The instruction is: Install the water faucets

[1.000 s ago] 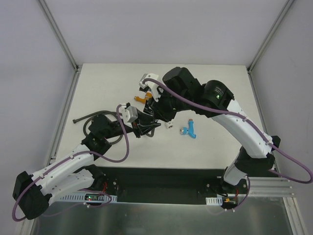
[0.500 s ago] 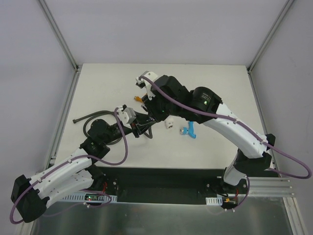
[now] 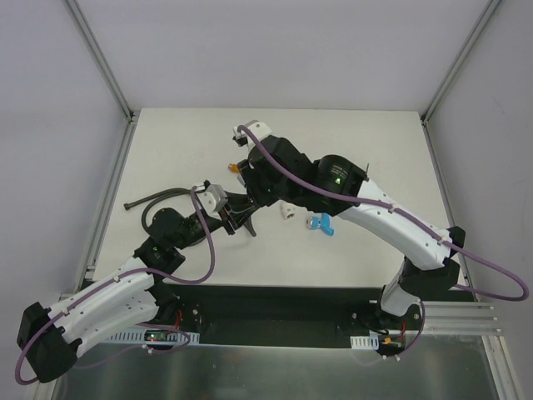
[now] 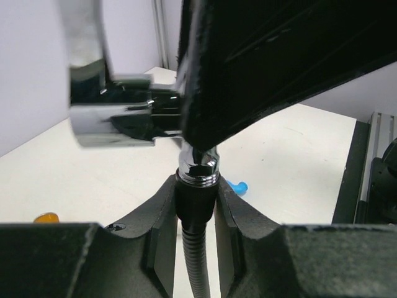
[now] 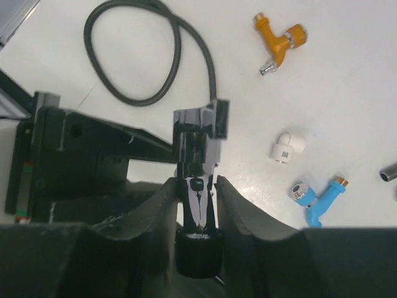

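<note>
The right gripper (image 5: 197, 183), clamped on the shiny chrome lever tap (image 4: 111, 118), is brought closer onto the dark flexible hose (image 4: 195, 248) pinched between the left gripper (image 4: 196, 186) fingers, while the orange-brass tap (image 5: 280, 40) and bright blue tap (image 5: 319, 202) are judged left uninstalled.

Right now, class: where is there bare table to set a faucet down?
Bare table: far right, beyond the blue faucet; far left, behind the hose. Crowded: centre, left gripper clamping hose, right gripper holding chrome faucet.
</note>
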Available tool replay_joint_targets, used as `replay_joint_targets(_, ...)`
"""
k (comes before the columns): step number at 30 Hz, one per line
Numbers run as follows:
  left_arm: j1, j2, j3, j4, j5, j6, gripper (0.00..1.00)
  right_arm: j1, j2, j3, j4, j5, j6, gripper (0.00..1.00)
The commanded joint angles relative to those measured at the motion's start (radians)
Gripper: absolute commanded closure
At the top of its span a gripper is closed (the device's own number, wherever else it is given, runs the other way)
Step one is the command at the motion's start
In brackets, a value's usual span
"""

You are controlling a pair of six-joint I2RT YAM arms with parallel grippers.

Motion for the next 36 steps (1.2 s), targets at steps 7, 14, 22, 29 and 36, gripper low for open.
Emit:
replay_joint_targets(7, 0.000, 0.002, 0.050, 0.151, 0.028, -0.014, 1.00, 0.006, -0.098, -0.012, 0.050, 0.067, -0.028, 0.27)
replay_joint_targets(14, -0.003, 0.011, 0.056, 0.140, 0.052, -0.009, 1.00, 0.001, -0.239, -0.121, 0.143, 0.047, -0.086, 0.20)
replay_joint_targets(22, -0.005, 0.009, 0.066, 0.136, 0.082, -0.009, 1.00, -0.020, -0.313, -0.259, 0.244, -0.032, -0.091, 0.26)
replay_joint_targets(29, -0.003, 0.006, 0.070, 0.128, 0.091, -0.006, 1.00, -0.022, -0.310, -0.288, 0.294, -0.132, -0.094, 0.34)
replay_joint_targets(36, -0.005, 0.008, 0.084, 0.122, 0.151, -0.006, 1.00, -0.020, -0.325, -0.307, 0.301, -0.197, -0.157, 0.31)
